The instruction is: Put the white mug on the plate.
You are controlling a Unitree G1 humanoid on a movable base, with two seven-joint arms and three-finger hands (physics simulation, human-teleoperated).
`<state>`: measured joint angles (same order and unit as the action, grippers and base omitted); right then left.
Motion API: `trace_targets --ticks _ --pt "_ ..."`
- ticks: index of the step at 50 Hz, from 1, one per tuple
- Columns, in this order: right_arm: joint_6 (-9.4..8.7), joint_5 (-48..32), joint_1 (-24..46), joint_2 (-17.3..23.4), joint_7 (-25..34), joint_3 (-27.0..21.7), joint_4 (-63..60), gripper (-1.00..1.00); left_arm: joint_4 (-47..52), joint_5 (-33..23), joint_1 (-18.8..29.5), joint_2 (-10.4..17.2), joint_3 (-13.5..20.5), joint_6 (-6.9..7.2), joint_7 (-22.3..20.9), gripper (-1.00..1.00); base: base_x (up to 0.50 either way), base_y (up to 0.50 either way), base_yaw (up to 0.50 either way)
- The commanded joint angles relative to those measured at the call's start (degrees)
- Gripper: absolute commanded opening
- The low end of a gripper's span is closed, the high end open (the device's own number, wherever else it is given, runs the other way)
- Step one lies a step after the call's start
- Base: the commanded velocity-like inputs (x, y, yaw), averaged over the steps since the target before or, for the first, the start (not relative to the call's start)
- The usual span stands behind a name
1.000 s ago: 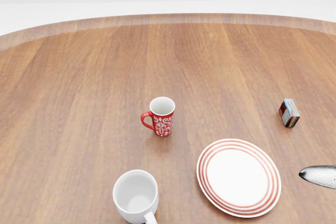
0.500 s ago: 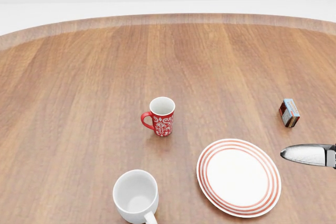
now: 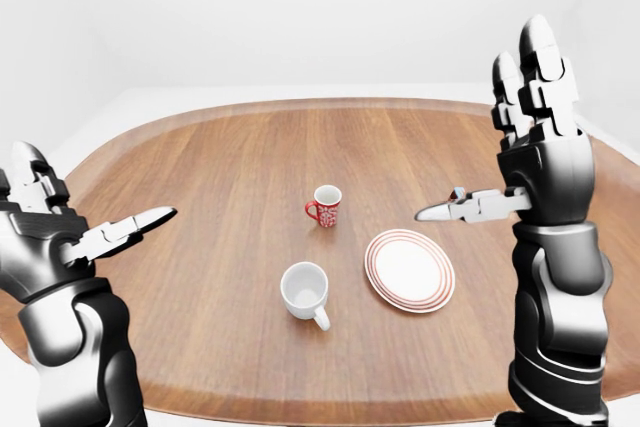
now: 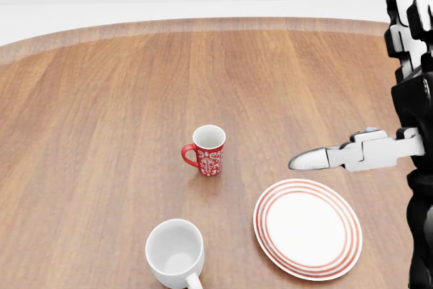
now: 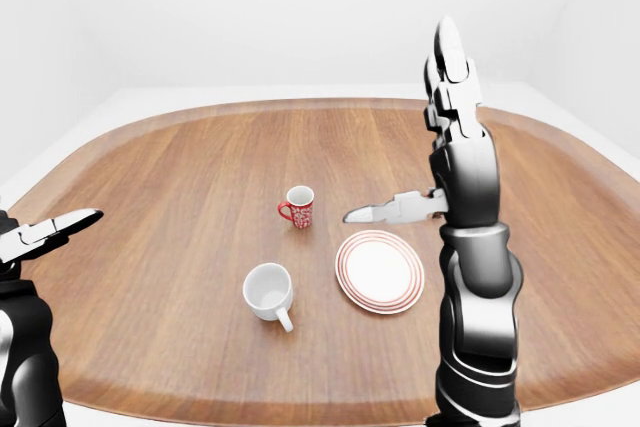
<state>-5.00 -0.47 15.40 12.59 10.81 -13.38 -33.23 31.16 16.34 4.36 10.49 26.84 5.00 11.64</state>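
Plain white mug (image 4: 175, 253) stands upright, handle toward bottom edge.

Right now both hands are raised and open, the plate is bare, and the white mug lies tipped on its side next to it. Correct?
Not quite. The white mug stands upright, mouth up, handle toward the bottom of the head view. The rest holds: the left hand and right hand are raised and open, and the plate is bare with the mug next to it.

My glossy black segmented forearms, my left hand (image 3: 60, 232) and right hand (image 3: 530, 142) black-jointed, pale silver tapered fingertips (image 4: 308, 160)
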Motion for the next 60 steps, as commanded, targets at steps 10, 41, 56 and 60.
trace_targets --ticks 10,41,56,60 --pt "0.0 -24.44 15.01 -4.57 12.99 14.23 24.5 1.0 -0.81 0.05 0.19 0.12 -0.13 0.0 0.02 1.0 0.0 0.0 0.0" --pt "0.0 -72.69 12.37 -14.54 29.19 23.16 34.05 1.0 -1.14 0.04 -0.2 -0.09 -0.18 0.0 -0.09 1.0 0.0 0.0 0.0" --pt "0.0 -77.16 9.7 -19.91 29.19 27.32 47.23 1.0 -1.1 0.34 -0.23 -0.12 -0.02 0.0 -0.13 1.0 0.0 0.0 0.0" --pt "0.0 -78.17 9.09 -20.62 29.19 27.77 47.98 1.0 -1.19 0.28 -0.2 -0.11 -0.13 0.0 -0.05 1.0 0.0 0.0 0.0"
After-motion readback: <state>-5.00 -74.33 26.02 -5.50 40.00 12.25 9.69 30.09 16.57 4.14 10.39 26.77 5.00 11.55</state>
